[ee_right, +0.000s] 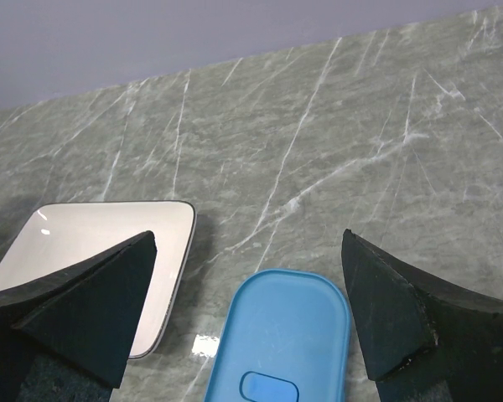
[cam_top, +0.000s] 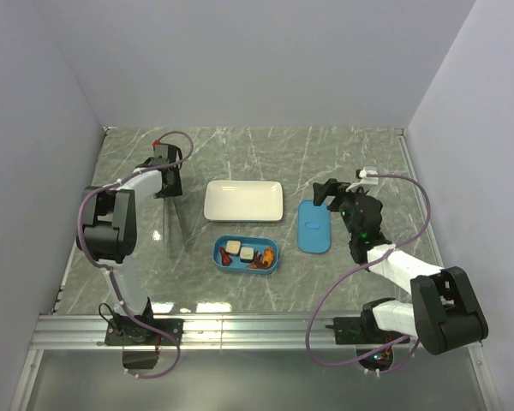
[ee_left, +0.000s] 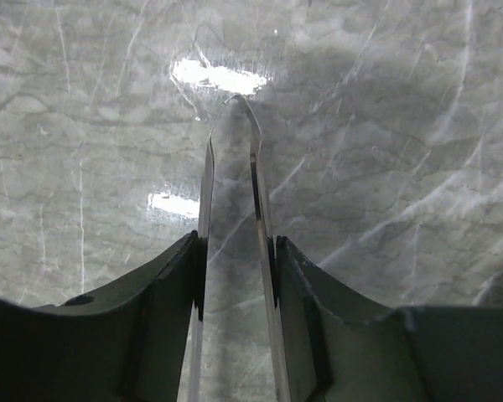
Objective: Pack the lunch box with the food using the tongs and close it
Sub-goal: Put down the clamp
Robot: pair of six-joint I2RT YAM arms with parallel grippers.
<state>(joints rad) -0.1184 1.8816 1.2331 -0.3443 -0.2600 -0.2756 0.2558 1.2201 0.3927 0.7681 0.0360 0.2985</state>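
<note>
Sitting open near the table's near edge, the box (cam_top: 276,257) is roughly midway between the two arms in the top view. The food (cam_top: 248,255) lies inside it: whitish cubes toward its 10 o'clock end, orange-red bits toward 3 o'clock and a dark piece near 7 o'clock. The lid (cam_top: 313,227) lies flat on the table at 2 o'clock from the box, just beside it and not touching, with its tab (ee_right: 268,387) facing up.

At 9 o'clock from the box, well apart, are the tongs (cam_top: 167,227). Their joined end is at 12 o'clock and the two legs run toward 6 o'clock, spread in a narrow V with nothing between the tips. The left gripper (cam_top: 167,184) is set around them close to the joined end. In the left wrist view each finger (ee_left: 172,285) lies against the outside of a leg of the tongs (ee_left: 258,197), and the legs keep a clear gap. Whether the tongs rest on the table (ee_left: 402,167) or hang just above it, I cannot tell.

The right gripper (cam_top: 330,197) hovers at the lid's 12 o'clock end, its jaws wide apart and holding nothing. Its wrist view shows the lid (ee_right: 281,343) low between the fingers.

A white plate (cam_top: 244,201) sits bare at 12 o'clock from the box.
</note>
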